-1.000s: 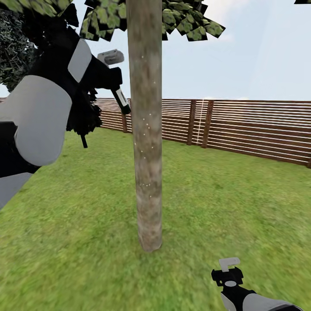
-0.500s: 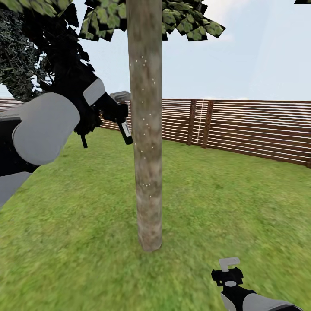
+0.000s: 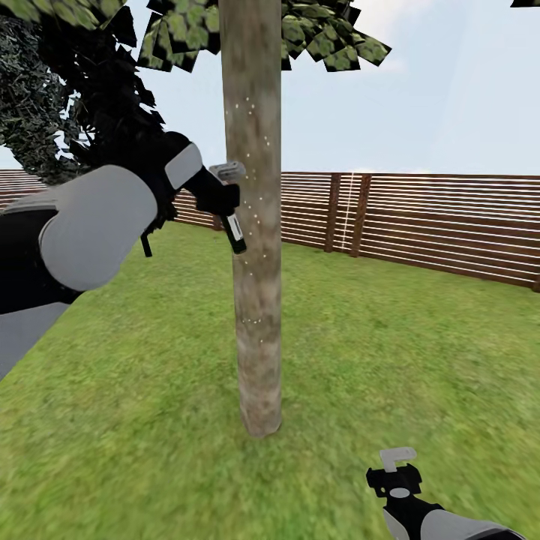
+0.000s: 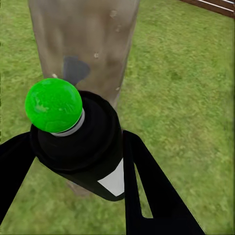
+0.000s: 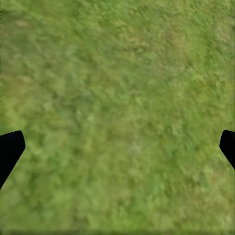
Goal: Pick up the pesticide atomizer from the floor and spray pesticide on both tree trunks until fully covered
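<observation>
Head view: thick upright tree trunk of mottled grey-brown bark (image 3: 255, 225) at centre frame, rising from the green grass lawn (image 3: 390, 337) into blocky green leaves (image 3: 322, 34) at the top edge; fine white pesticide specks (image 3: 251, 217) dot the bark at mid-height. At centre left, the left gripper (image 3: 217, 196) is closed around the small dark pesticide atomizer bottle with a white label (image 3: 234, 225), and the gripper's own pale grey piece overlaps the trunk's left edge in view; the bottle hangs tilted below the fingers. The right gripper (image 3: 397, 459) sits at lower right, over grass, well apart from the trunk. A brown horizontal-slat wooden fence (image 3: 435, 217) crosses the background. Left wrist view: black fingers (image 4: 147, 191) clamp the dark bottle (image 4: 90, 152), seen end-on with a bright green rounded cap (image 4: 53, 105) and white label patch (image 4: 115, 180); the trunk (image 4: 83, 44) stands close behind it at upper left. Right wrist view: blurred grass (image 5: 117, 117) across the frame, with the black fingertips (image 5: 9, 149) at the left and right edges, spread wide and holding nothing.
</observation>
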